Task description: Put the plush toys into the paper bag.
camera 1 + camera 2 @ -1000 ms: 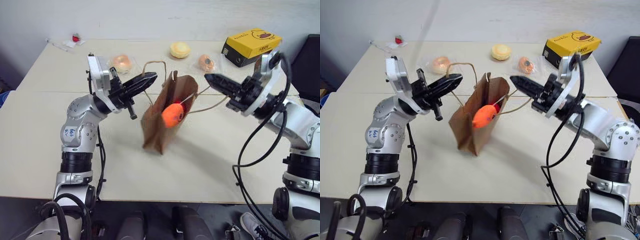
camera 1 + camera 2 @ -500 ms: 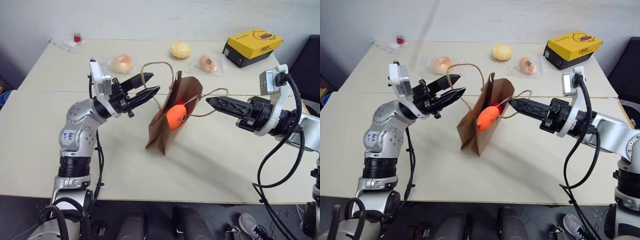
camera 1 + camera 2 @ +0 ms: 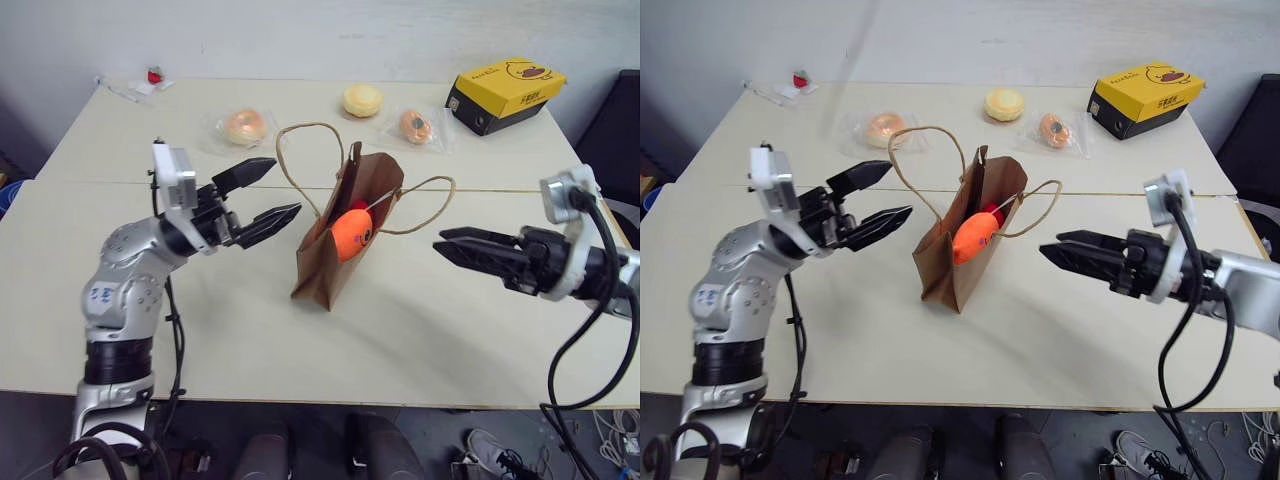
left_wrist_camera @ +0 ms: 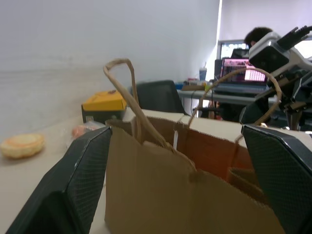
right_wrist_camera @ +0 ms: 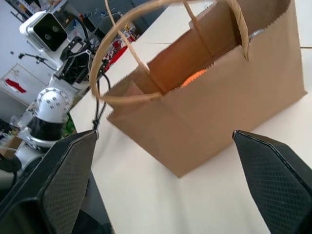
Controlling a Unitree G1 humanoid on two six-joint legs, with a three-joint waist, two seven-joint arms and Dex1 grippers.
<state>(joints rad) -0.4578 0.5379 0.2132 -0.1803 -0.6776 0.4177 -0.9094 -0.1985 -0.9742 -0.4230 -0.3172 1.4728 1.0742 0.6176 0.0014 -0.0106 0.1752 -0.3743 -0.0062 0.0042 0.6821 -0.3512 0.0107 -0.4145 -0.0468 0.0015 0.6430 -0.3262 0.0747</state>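
The brown paper bag stands open on the table between my two grippers, its cord handles looping free. The orange plush toy sits inside the mouth, with a small red patch just above it; I cannot tell what the patch is. My left gripper is open, apart from the bag on its left, level with the left handle. My right gripper hovers open to the bag's right and holds nothing. In the right wrist view, orange peeks over the bag's rim.
Three round pastries, two of them wrapped, lie behind the bag. A yellow duck box stands at the back right, and a small red item lies at the back left corner. A seam crosses the table.
Both grippers were shut at the bag's handles and have opened and let go. Each arm has drawn back and outward from the bag, which now stands by itself.
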